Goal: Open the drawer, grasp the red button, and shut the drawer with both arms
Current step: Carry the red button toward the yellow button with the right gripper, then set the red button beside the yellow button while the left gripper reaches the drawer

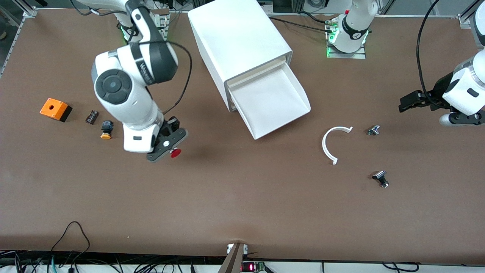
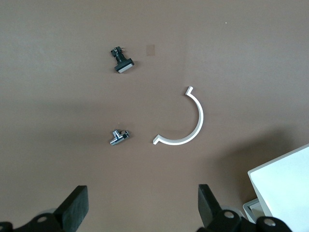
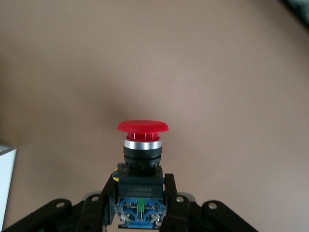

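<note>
The white cabinet (image 1: 238, 41) lies mid-table with its lowest drawer (image 1: 273, 102) pulled out; nothing shows in the drawer. My right gripper (image 1: 172, 146) is shut on the black body of the red-capped button (image 1: 175, 152), held over bare table toward the right arm's end from the drawer. In the right wrist view the button (image 3: 142, 145) sits between the fingers (image 3: 170, 198) of the right gripper (image 3: 140, 198), cap pointing away. My left gripper (image 1: 405, 105) is open and empty, over the table at the left arm's end; its fingers (image 2: 77, 203) stand wide apart.
An orange box (image 1: 55, 109), a small black block (image 1: 91, 116) and a yellow-capped button (image 1: 106, 130) lie at the right arm's end. A white curved strip (image 1: 334, 144), a metal part (image 1: 373, 130) and a black part (image 1: 381, 178) lie under the left gripper's side.
</note>
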Tool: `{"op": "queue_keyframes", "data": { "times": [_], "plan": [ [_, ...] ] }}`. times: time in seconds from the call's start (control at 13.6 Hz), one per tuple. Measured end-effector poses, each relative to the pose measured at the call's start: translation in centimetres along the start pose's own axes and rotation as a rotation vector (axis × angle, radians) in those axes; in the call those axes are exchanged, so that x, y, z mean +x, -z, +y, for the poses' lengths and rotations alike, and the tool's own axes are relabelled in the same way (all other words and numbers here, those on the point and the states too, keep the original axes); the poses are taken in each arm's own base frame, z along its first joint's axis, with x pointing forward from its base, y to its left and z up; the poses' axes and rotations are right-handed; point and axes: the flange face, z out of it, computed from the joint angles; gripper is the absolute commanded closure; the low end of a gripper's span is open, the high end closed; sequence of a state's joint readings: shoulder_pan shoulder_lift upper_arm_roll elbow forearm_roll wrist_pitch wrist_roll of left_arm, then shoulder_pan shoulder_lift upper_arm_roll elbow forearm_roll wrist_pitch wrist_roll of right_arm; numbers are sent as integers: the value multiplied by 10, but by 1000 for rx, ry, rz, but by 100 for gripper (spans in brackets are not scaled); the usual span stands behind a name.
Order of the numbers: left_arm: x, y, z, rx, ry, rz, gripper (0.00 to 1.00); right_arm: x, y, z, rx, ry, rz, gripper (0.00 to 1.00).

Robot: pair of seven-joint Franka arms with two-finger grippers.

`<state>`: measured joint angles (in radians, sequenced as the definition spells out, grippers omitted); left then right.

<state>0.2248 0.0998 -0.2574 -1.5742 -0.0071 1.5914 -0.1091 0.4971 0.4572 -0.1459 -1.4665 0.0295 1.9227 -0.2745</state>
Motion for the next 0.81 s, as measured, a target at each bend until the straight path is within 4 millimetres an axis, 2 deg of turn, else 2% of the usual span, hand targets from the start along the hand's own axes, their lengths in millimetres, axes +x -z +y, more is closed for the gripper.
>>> {"op": "queue_keyframes", "data": {
  "times": [0.15, 0.22, 0.37, 0.51, 0.66, 0.81],
  "plan": [
    [0, 0, 0, 0, -1, 0, 0, -28, -33, 42, 5, -91, -10, 72],
    [0, 0, 0, 0, -1, 0, 0, -41, -47, 54, 8, -123, -14, 73],
    [0, 0, 0, 0, 0, -1, 0, -64, -74, 65, 11, -203, -15, 73],
    [1, -1, 0, 0, 0, -1, 0, -90, -115, 62, 7, -288, -2, 74],
    [2, 6, 0, -3, 0, 13, 0, -122, -161, 49, 16, -432, -47, 74],
    [5, 14, 0, -33, 3, 29, 0, -149, -185, 37, 22, -562, -107, 74]
  ]
}}
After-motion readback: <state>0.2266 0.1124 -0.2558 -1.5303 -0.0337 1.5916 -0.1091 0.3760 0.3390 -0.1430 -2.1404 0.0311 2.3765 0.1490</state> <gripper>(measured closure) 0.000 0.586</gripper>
